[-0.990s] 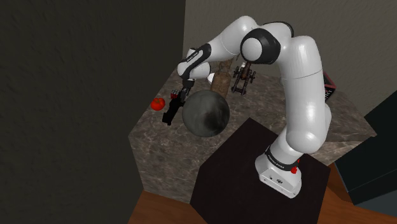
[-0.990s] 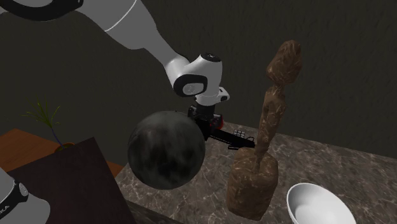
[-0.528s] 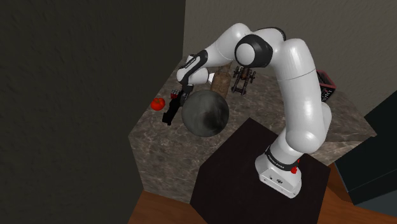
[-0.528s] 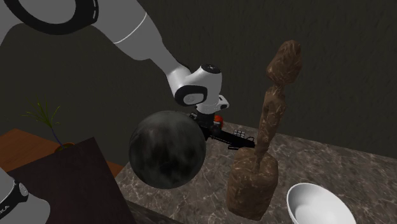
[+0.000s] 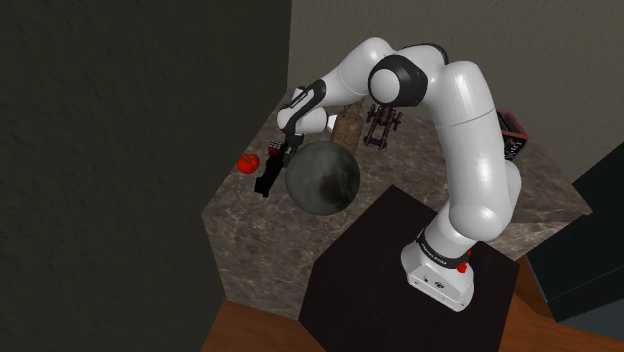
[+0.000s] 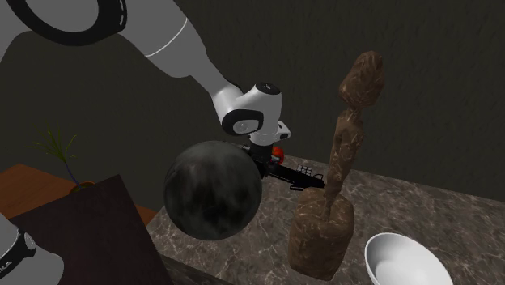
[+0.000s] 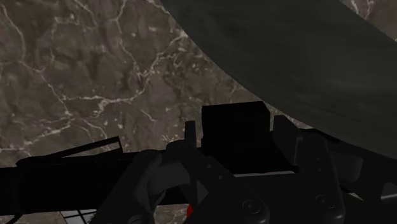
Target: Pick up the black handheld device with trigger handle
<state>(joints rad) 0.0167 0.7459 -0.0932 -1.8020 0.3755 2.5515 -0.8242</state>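
Second exterior view: bowl [image 6: 401,259], device [image 6: 279,173] apart

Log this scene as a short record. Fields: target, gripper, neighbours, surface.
target: black handheld device, next to the dark sphere
gripper: gripper down at the device; whether it holds it cannot be told
neighbours: red round thing, brown figurine, white bowl
surface: dark marbled counter
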